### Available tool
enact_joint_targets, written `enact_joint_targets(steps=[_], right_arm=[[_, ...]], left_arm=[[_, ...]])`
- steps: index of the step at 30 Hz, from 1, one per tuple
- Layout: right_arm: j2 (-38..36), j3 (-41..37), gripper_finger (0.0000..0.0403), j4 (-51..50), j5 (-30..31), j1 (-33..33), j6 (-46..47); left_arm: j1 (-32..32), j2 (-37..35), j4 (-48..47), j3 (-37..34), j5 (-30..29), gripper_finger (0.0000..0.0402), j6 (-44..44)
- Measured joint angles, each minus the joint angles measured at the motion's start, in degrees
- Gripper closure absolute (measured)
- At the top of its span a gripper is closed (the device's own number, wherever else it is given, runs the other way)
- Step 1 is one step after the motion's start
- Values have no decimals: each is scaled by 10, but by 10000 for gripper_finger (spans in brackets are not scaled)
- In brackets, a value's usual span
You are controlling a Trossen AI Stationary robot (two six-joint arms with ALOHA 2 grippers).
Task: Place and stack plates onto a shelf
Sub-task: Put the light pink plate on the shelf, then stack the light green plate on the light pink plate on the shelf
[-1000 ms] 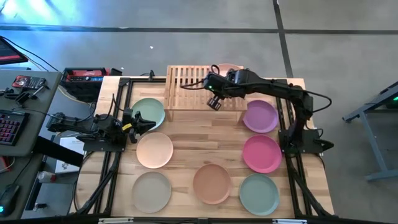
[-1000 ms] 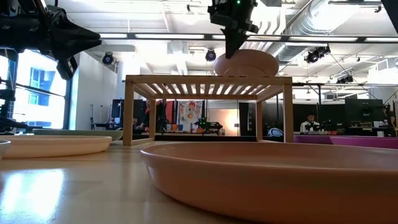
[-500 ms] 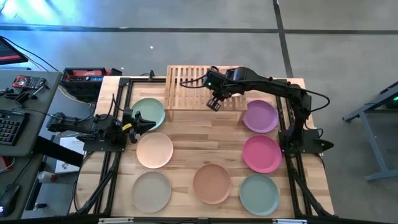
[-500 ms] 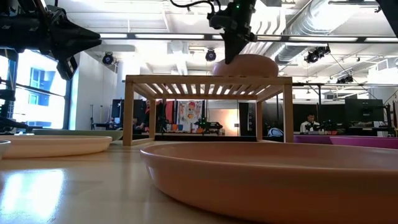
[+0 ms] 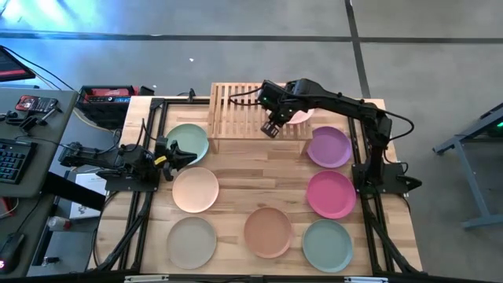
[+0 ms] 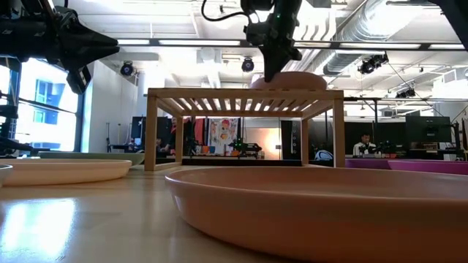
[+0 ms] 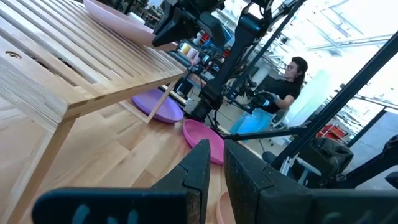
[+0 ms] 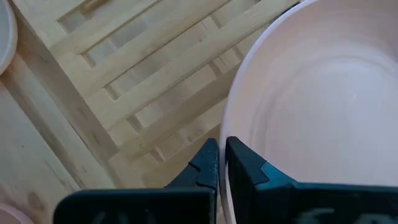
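Over the shelf (image 5: 245, 110), near its right end, the right pincer (image 5: 272, 126), fingers (image 8: 208, 163) almost together and clamped on the rim of a pale pink plate (image 8: 311, 106). That plate resting on the slatted top, as seen in the low view (image 6: 289, 80). At the bench's (image 5: 236, 169) left edge, beside the green plate (image 5: 189, 141), the left pincer (image 5: 174, 152), waiting, fingers (image 7: 202, 163) nearly shut on nothing. Spread across the bench: peach (image 5: 195, 189), beige (image 5: 191, 241), terracotta (image 5: 267, 232), grey-teal (image 5: 328, 245), magenta (image 5: 331, 194) and purple (image 5: 329, 147) plates.
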Motion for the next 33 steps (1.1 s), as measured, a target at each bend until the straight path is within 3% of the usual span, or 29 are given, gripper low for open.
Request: enact_joint_targets(steps=[7, 17, 25, 33], right_arm=[[0, 0, 398, -3, -16, 0, -9], [0, 0, 329, 0, -13, 0, -18], [1, 41, 318, 7, -15, 0, -44], [1, 143, 318, 0, -15, 0, -63]], left_arm=[[0, 0, 0, 0, 0, 367, 0], [0, 0, 0, 0, 0, 367, 0], [0, 0, -5, 0, 3, 367, -30], [0, 23, -219, 98, 1, 367, -61]])
